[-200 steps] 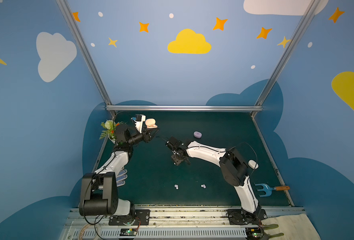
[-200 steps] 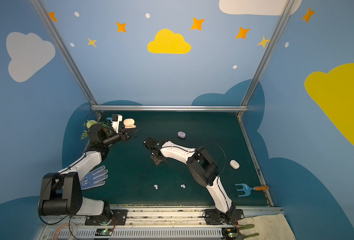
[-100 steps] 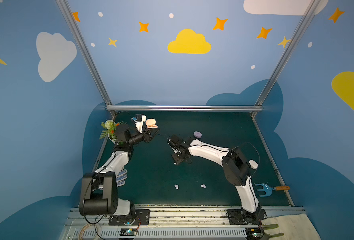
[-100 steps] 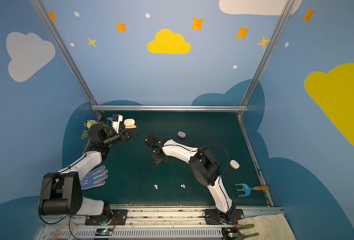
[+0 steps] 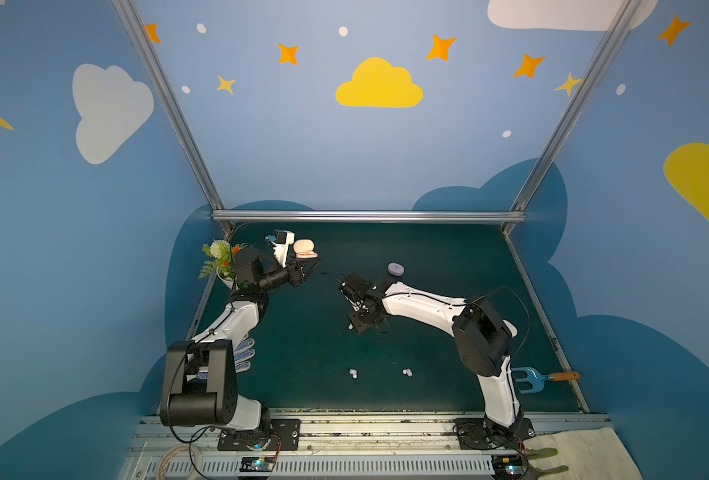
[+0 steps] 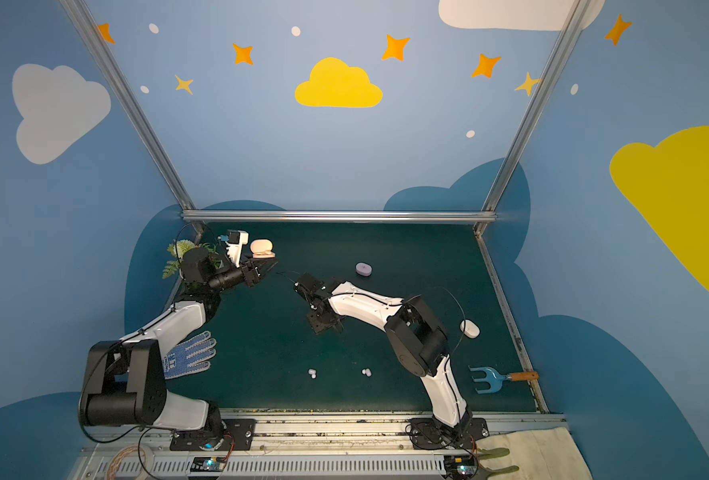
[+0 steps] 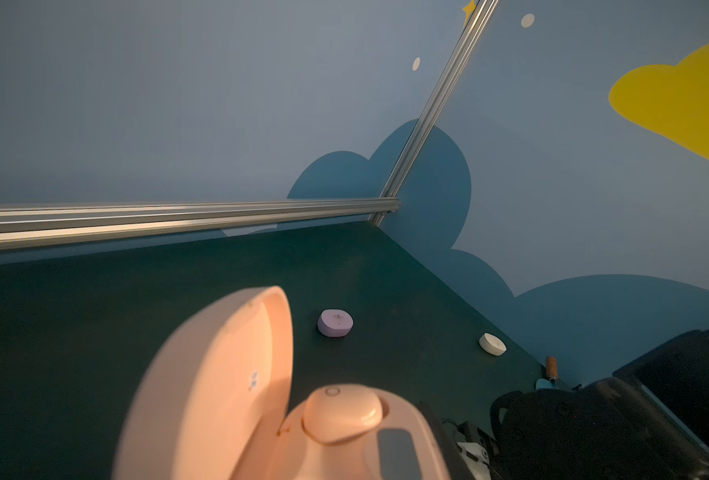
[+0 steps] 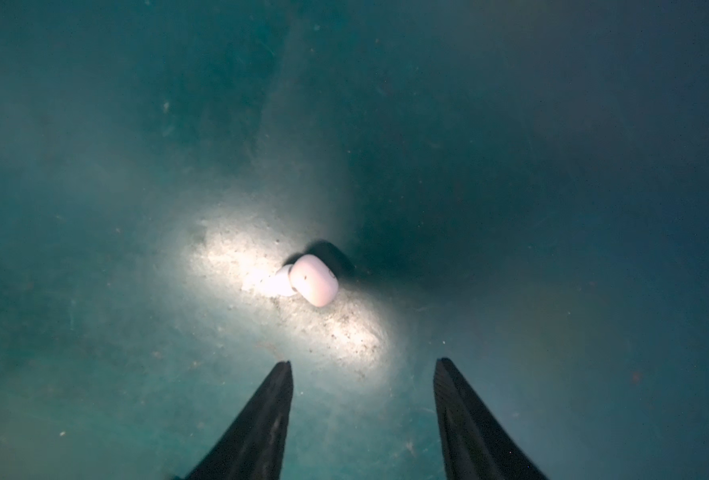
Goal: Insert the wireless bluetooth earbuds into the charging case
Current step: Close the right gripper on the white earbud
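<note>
— What's on the mat that isn't part of the job?
— A plant in a white pot in the far left corner: green fronds, a white bloom and an orange one.
— Nearer the front?
— A glove, white with blue dots, lying flat by the left edge, fingers toward the middle.
— And on the right?
— A blue fork by the right edge, tines toward the middle, wooden handle toward the wall. A pale cloth lies off the mat's front right corner.
— The walls?
— Blue, with a yellow cloud, orange stars and a metal rail along the back.
</note>
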You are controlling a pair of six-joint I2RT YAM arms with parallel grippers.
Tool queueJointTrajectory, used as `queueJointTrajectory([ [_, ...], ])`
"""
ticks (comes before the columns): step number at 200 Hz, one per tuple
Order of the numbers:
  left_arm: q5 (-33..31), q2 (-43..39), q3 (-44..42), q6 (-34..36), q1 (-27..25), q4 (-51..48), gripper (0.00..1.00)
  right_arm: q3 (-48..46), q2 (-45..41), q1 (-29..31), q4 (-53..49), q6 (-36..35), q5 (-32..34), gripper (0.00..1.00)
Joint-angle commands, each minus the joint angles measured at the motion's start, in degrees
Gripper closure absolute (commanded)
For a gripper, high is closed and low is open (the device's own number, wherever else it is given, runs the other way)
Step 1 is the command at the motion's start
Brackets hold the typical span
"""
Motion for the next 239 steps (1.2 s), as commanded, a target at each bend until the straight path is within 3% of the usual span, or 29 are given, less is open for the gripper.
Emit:
queueJointTrajectory([
  [1,0.84,0.06,1.56,0.55,-0.03,0.27,0.79,0.05,2.32,0.19,0.67,-0.68,0.5,0.45],
  [182,0.84,1.22,2.5,1.04,0.05,-0.7,0.79,4.85,8.64,-1.56,0.75,-3.77,5.52,0.5],
  [239,1.0,1.4,2.61,1.1,0.05,-0.84,0.79,5.72,5.17,-2.82,-1.76,-2.69,4.46,0.5],
])
